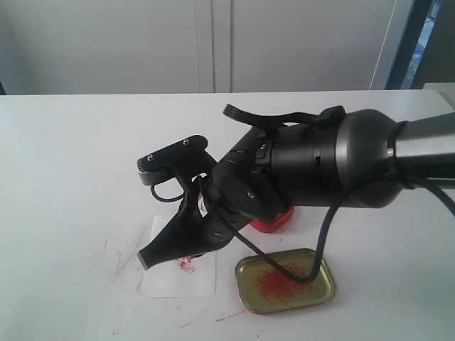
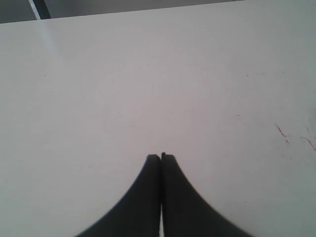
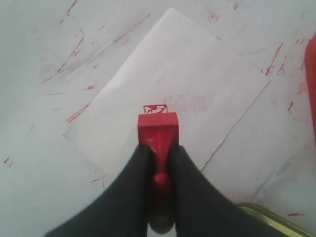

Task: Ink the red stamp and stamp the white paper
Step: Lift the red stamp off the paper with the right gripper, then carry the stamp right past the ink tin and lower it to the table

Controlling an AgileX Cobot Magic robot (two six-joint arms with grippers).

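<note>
My right gripper [image 3: 158, 148] is shut on the red stamp [image 3: 157, 127], its fingers clamping the narrow handle with the square base pointing down at the white paper [image 3: 173, 84]. A small red imprint [image 3: 154, 108] shows on the paper just past the base, and a fainter one [image 3: 190, 103] lies beside it. I cannot tell whether the base touches the sheet. In the exterior view the right gripper [image 1: 160, 254] reaches across to the white paper [image 1: 178, 280] at the front left. My left gripper [image 2: 161, 157] is shut on nothing above bare table.
The gold lid [image 1: 284, 282], smeared with red, lies right of the paper. The red ink tin [image 1: 274, 222] sits behind it, mostly hidden under the right arm. Red ink streaks [image 3: 74, 49] mark the white table [image 1: 71, 156] around the paper.
</note>
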